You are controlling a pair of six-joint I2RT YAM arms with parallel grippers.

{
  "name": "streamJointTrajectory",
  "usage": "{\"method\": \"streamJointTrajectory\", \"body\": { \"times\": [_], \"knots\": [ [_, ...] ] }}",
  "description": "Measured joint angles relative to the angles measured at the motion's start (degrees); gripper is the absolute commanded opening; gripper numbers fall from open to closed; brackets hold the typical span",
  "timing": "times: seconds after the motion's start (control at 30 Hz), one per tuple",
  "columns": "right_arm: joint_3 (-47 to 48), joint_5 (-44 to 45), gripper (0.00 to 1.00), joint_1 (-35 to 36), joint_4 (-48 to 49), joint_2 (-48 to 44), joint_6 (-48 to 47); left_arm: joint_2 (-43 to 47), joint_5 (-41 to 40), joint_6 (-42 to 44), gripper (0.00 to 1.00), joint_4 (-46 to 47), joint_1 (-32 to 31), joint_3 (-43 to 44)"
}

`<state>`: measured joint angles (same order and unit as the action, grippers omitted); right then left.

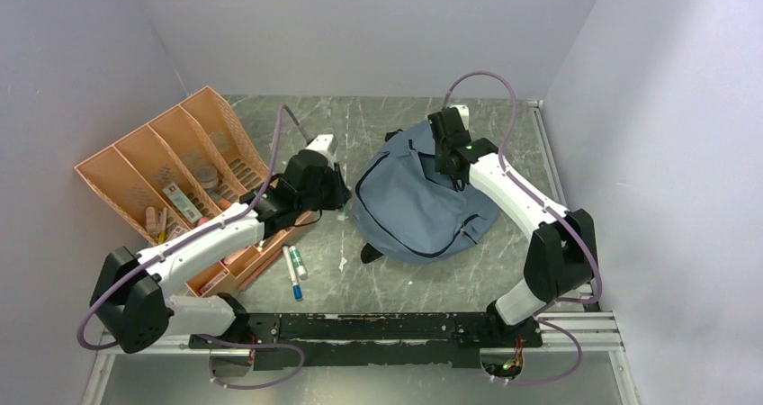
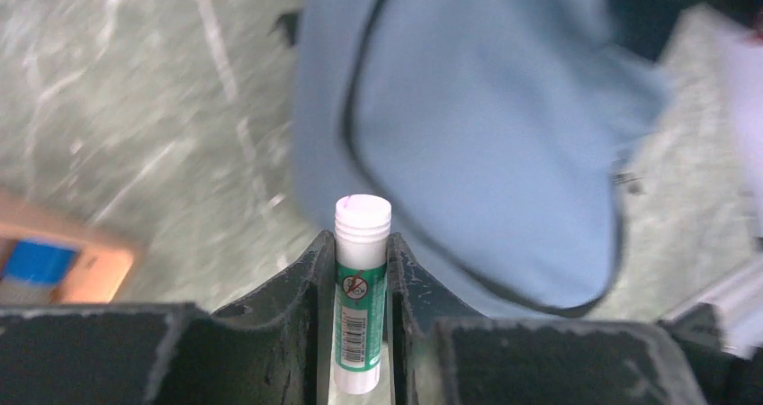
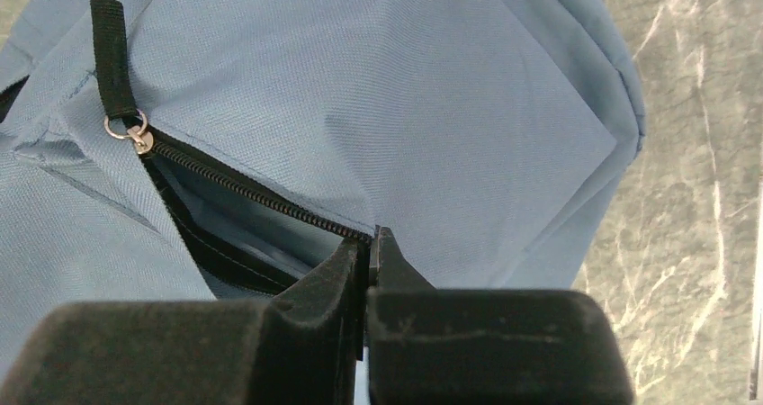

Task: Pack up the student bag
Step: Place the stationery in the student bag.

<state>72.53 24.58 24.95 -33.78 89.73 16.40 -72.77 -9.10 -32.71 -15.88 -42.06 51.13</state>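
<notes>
Left tool (image 2: 360, 243) clamps 1 glue stick (image 2: 362, 319); right tool (image 3: 369, 243) pinches 1 student bag (image 3: 468, 108) at its zipper edge; 1 marker and 1 more glue stick lie on the surface (image 1: 360, 126).

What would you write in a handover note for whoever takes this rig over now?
Left gripper: shut on white glue stick with green label, beside the grey-blue fabric backpack.
Right gripper: pinching the backpack's fabric at its open zipper.
Done: zipper open, glue stick picked up.
Left: glue stick into backpack; a pen and another glue stick lie on the grey table.
</notes>
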Motion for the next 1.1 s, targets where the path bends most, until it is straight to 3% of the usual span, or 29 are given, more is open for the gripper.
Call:
{"method": "streamJointTrajectory", "body": {
  "times": [0.23,0.5,0.8,1.1],
  "knots": [
    [0.00,-3.48,0.00,-0.48,-1.20,-0.87,1.03,-2.60,9.42,-2.43,0.05,10.97,-0.07,5.86],
    [0.00,-4.92,0.00,-0.48,-2.56,-5.14,-2.89,-15.89,16.09,-13.33,0.05,26.16,-1.68,9.22],
    [-0.13,-5.33,0.00,-0.48,-2.75,-8.96,-6.03,-25.42,17.33,-25.16,0.05,40.35,-5.38,11.15],
    [-0.13,-6.86,0.00,-0.48,-2.91,-8.92,-5.03,-29.57,17.70,-30.99,0.05,43.82,-6.23,15.06]
  ]
}}
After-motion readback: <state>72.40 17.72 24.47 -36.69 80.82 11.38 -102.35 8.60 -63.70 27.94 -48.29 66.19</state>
